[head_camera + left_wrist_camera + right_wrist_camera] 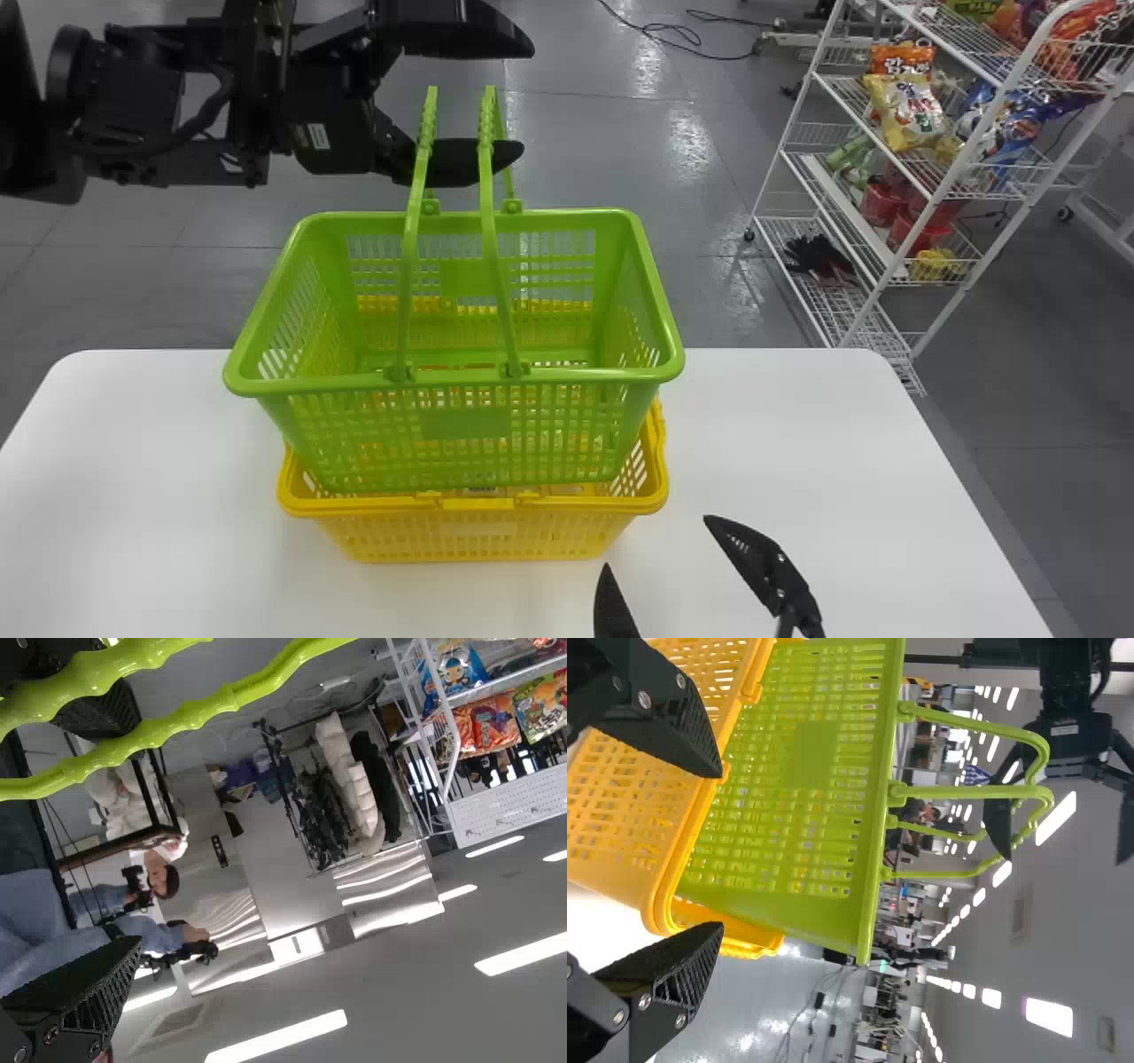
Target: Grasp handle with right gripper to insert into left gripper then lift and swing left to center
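Handles (490, 213) are raised at the upper-left left gripper (527, 97), lower-right right gripper (656, 541) free, both jaws open: insertion seemingly in hand, left closure needed before lifting.

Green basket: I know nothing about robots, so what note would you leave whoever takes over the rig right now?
Left pincer: open, at the raised handles, not closed on them.
Right pincer: open, holding nothing, on the near side of the baskets.
Green basket: hangs by its handles from the left pincer's lower finger, mostly out of the yellow basket.
Done: handles stand up, over one left finger.
Left, it seems: seat handles between left fingers, close, lift, swing to center.
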`<state>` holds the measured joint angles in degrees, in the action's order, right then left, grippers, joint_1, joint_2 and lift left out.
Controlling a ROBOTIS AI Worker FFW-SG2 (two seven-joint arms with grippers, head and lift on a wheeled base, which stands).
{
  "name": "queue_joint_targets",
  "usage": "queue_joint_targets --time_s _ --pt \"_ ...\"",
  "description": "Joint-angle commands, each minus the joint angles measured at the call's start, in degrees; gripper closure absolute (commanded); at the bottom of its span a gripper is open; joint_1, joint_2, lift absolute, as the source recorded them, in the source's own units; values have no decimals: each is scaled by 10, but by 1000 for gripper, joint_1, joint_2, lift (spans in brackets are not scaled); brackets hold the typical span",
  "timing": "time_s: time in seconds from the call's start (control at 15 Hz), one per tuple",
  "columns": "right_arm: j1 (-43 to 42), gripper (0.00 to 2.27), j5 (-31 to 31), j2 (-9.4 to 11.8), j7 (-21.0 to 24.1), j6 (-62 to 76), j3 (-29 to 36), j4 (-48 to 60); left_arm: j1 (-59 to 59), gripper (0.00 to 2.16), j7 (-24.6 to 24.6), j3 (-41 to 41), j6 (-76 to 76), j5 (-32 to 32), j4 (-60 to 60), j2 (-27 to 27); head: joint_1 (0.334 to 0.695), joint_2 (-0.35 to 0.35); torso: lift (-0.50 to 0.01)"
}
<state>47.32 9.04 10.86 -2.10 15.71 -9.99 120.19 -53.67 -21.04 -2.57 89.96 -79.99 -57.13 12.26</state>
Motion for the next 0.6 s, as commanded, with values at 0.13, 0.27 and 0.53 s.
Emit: queue_joint_targets --time_s 0.13,0.27,0.53 --pt "18 140 -29 -14 -1 107 31 -46 -41 83 28 -17 1 -54 51 17 695 -135 -93" --pt "21 140 -37 -22 -1 144 43 -70 -51 83 37 -20 1 -69 61 21 695 -144 -93" --pt "29 140 -59 -30 -4 209 62 -109 -81 83 50 -36 1 -127 101 32 695 -170 -93"
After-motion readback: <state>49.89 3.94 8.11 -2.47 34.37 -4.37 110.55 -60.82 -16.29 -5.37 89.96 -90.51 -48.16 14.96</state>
